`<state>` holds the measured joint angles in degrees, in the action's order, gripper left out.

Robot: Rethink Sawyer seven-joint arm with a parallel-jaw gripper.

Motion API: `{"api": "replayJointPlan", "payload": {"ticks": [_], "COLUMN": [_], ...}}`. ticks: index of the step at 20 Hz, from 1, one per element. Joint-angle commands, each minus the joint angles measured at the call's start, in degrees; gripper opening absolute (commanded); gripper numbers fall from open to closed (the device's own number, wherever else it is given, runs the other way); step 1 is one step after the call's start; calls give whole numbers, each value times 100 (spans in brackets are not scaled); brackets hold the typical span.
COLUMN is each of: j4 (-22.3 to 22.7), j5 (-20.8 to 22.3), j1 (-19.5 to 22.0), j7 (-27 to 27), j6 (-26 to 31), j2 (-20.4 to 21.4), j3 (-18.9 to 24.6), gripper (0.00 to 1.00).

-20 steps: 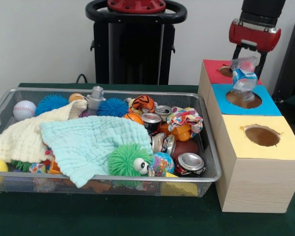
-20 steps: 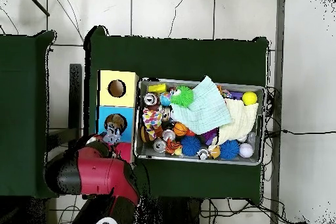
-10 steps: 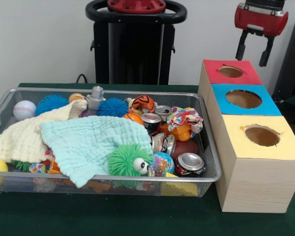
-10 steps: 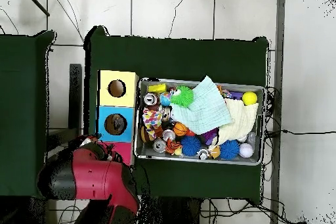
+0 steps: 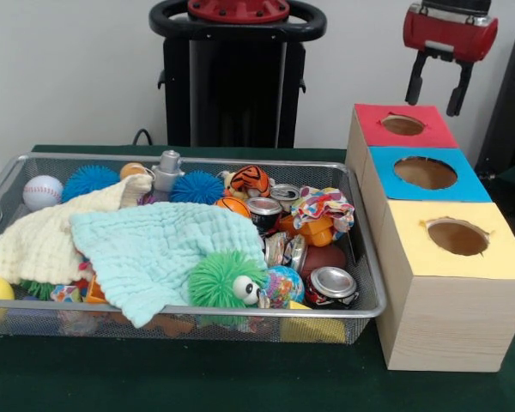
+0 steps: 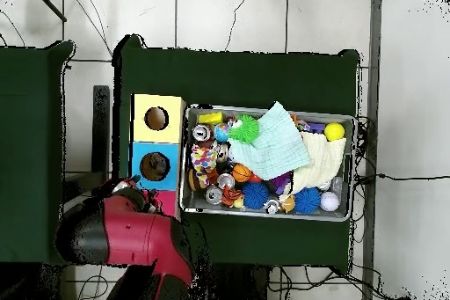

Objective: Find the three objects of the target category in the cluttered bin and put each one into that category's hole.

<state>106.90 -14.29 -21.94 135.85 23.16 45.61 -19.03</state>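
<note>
My gripper hangs open and empty above the red-topped box, at the far right in the front view. The crushed clear bottle is out of view. The silver wire-mesh bin holds small silver-topped cans among the toys: one near the front right corner, one in the middle and one behind it. In the overhead view the bin shows cans at its left end, and my red arm covers the gripper.
Three wooden boxes stand in a row right of the bin, each with a round hole: red, blue, yellow. A light blue cloth and a cream cloth cover much of the bin. Spiky balls, a baseball and a green fuzzy toy lie around them.
One second ago my gripper held the crushed bottle over the blue hole. It has let go, the bottle is gone from view, and the gripper has risen, open.
</note>
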Motion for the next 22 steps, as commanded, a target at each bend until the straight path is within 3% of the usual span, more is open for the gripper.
{"api": "replayJointPlan", "payload": {"ticks": [1, 11, 22], "j4": [-421, -308, -537], "j5": [297, 336, 853], "j1": [399, 802, 1515], "j7": [133, 359, 59], "j6": [631, 183, -835], "j2": [128, 306, -285], "j3": [117, 22, 87], "gripper": [100, 100, 100]}}
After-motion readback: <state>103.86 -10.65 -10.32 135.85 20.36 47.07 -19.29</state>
